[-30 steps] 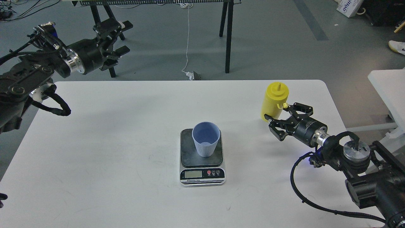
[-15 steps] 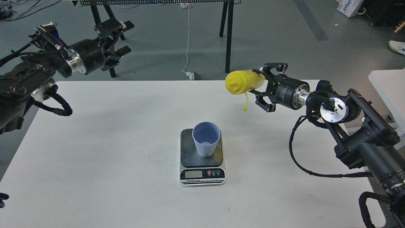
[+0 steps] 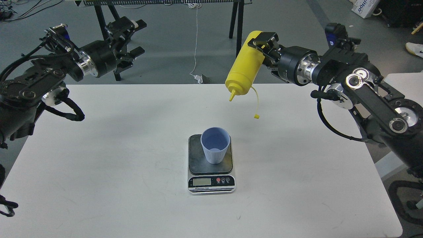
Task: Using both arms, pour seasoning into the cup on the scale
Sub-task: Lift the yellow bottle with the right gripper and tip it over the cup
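From my head view, my right gripper (image 3: 262,46) is clamped round the base of the bottle (image 3: 244,71), held nozzle-down in the air at about 1 o'clock from the cup (image 3: 215,144), which stands on the scale (image 3: 211,185) mid-bench. My left gripper (image 3: 127,41) hangs off at 10 o'clock, fingers spread, holding nothing. I judge this the carry-over step: next the nozzle must come directly above the cup's mouth before any squeeze.

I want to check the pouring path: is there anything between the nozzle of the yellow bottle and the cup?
Nothing: in the head view, only bare white table shows between the yellow bottle, nozzle down, and the cup.
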You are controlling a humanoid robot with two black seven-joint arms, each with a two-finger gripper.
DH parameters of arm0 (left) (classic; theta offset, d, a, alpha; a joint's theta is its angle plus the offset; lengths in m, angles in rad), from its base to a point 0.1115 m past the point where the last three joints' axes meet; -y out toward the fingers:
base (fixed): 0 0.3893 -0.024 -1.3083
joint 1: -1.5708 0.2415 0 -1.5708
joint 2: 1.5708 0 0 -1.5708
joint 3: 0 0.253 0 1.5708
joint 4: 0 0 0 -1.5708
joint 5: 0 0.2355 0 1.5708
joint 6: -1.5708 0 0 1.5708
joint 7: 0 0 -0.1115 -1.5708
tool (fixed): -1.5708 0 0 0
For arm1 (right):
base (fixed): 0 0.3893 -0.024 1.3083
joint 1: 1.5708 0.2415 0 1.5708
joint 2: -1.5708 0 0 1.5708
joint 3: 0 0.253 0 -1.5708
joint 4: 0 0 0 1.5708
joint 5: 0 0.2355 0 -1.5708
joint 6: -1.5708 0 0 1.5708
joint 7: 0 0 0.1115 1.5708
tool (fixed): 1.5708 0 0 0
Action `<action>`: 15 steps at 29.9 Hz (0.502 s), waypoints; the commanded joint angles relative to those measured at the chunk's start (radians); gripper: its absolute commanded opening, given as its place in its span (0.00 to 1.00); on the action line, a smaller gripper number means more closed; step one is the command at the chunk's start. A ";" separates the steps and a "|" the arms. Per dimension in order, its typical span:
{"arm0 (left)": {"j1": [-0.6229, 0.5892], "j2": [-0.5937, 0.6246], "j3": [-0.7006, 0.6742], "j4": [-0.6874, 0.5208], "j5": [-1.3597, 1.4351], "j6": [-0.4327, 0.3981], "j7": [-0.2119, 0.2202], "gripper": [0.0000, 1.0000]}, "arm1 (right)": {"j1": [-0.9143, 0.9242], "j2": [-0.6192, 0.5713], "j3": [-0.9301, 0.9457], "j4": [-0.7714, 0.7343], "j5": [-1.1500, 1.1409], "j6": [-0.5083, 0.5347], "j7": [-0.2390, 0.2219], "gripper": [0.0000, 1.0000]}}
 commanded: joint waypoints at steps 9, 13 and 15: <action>0.079 -0.039 0.001 0.000 0.001 0.000 0.000 0.99 | 0.022 -0.006 -0.121 0.014 -0.188 0.000 0.000 0.02; 0.090 -0.038 0.001 0.000 0.001 0.000 0.000 0.99 | 0.022 -0.005 -0.138 0.014 -0.188 -0.006 0.000 0.02; 0.091 -0.032 0.002 0.000 0.001 0.000 0.000 0.99 | 0.017 0.001 -0.139 0.014 -0.188 -0.013 0.000 0.02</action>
